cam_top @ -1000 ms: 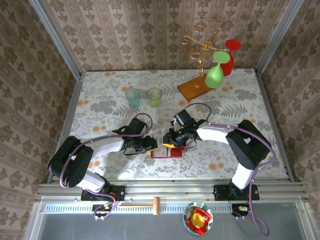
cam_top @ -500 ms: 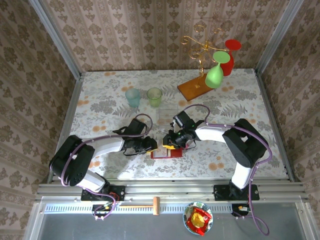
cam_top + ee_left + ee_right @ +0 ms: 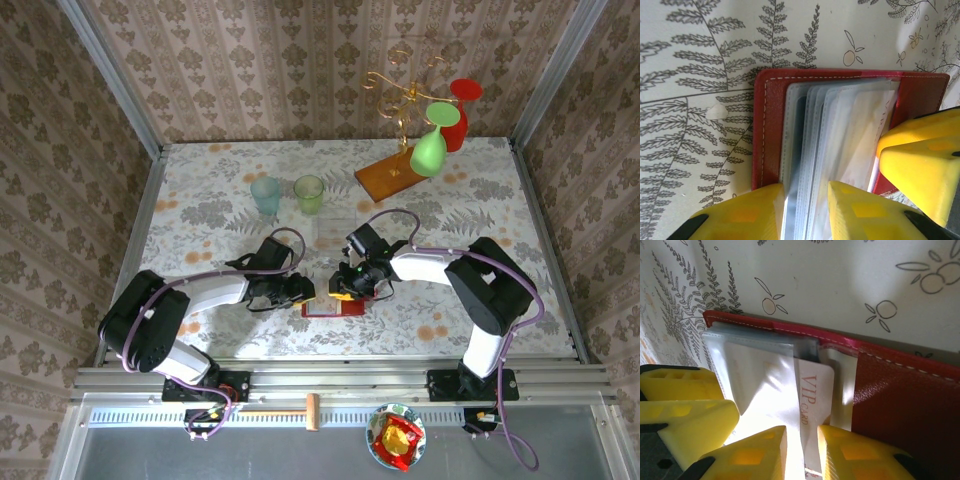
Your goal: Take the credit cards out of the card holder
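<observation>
The red card holder [image 3: 332, 308] lies open and flat on the counter, and both arms meet over it. The left arm [image 3: 215, 290] comes in from its left side and the right arm [image 3: 430, 262] from its right. In the left wrist view the left jaws are still part open over the stack of clear sleeves [image 3: 840, 130], not yet pinching the holder in place. In the right wrist view the right jaws are drawn in on a white VIP card [image 3: 812, 400] that stands partly out of a sleeve mouth. The card's long axis runs straight from the holder's stitched edge back between the two fingers. The sleeve's open side is what matters: the card already points into the right jaws, so the likely move is a sideways pull out of that mouth, to the right, while the left jaws hold the sleeves down. A pull back along the card's long axis risks dragging the sleeve along with the card. No other cards can be clearly made out inside the sleeves.
</observation>
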Motion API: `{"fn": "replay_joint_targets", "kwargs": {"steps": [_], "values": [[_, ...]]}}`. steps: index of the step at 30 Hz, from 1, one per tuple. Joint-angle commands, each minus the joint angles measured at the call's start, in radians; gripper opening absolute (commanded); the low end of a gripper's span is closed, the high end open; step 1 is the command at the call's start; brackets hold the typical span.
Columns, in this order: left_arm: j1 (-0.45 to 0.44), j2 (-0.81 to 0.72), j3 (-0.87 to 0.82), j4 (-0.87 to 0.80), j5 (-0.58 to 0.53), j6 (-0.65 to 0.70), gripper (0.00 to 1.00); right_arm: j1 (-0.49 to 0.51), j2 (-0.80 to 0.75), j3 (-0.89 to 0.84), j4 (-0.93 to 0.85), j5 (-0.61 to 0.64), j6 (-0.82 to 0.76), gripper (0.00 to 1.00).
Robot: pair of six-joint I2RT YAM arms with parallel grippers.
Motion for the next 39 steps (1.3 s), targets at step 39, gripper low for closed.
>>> {"fn": "replay_joint_targets", "kwargs": {"steps": [39], "values": [[-0.009,0.082,0.049,0.046,0.098,-0.01,0.21,-0.046,-0.089,-0.106,0.071,-0.001,0.042,0.27]]}}
